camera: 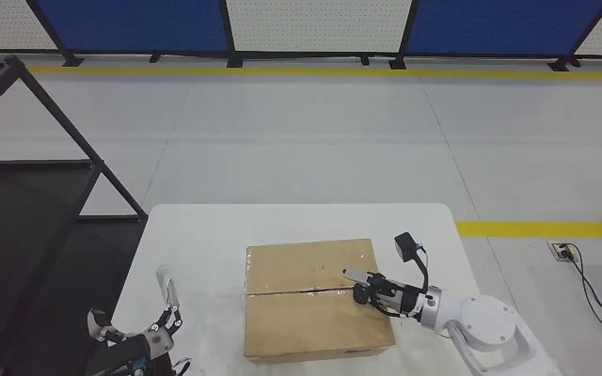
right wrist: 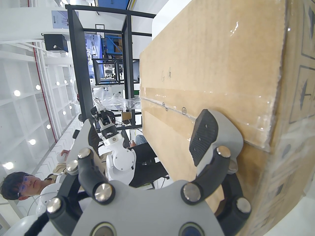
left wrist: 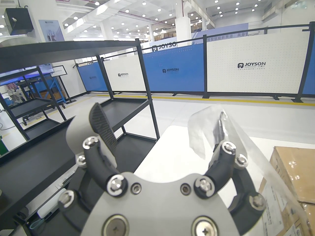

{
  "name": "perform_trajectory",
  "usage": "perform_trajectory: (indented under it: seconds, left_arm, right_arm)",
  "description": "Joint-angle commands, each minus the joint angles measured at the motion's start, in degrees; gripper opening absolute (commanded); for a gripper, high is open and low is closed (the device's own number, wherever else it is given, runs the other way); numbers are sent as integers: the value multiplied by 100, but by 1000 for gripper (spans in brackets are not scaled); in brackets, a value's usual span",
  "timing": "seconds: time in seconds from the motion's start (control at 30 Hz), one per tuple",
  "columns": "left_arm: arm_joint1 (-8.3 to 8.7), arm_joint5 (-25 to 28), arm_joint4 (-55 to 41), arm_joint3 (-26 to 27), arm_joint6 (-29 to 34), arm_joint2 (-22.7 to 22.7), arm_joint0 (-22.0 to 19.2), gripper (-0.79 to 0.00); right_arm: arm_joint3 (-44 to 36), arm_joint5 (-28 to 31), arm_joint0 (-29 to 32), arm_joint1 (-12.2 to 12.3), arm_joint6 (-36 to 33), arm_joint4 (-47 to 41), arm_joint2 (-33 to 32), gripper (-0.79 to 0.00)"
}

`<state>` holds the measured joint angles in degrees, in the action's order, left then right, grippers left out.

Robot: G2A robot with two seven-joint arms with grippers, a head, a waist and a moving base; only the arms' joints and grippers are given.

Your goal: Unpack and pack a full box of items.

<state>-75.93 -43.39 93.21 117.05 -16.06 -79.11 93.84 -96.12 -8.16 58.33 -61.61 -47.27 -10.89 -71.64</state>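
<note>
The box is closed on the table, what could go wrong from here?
One finger of the open right gripper sits at the taped seam of the box; pushing may slide the box rather than split the tape. Clear plastic film clings to one finger of the open left gripper and could spoil its next grip.

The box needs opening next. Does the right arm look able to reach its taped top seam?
Probably yes: the open right gripper sits at the taped seam; nothing covers the box.
</note>
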Motion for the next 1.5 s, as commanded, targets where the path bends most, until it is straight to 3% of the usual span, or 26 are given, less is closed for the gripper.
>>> perform_trajectory:
  seconds: [0.0, 0.5, 1.47]
  left_arm:
    - [-17, 15, 122, 23, 23, 62, -46, 0]
    - [-157, 143, 1323, -190, 610, 597, -551, 0]
    - [-472, 591, 3076, -832, 1491, 1534, -1365, 0]
  right_arm:
    - [-9, 22, 18, 3, -1, 6, -4, 0]
    - [-218, 281, 346, 38, 263, -334, -379, 0]
    - [-134, 92, 207, 53, 189, -304, -353, 0]
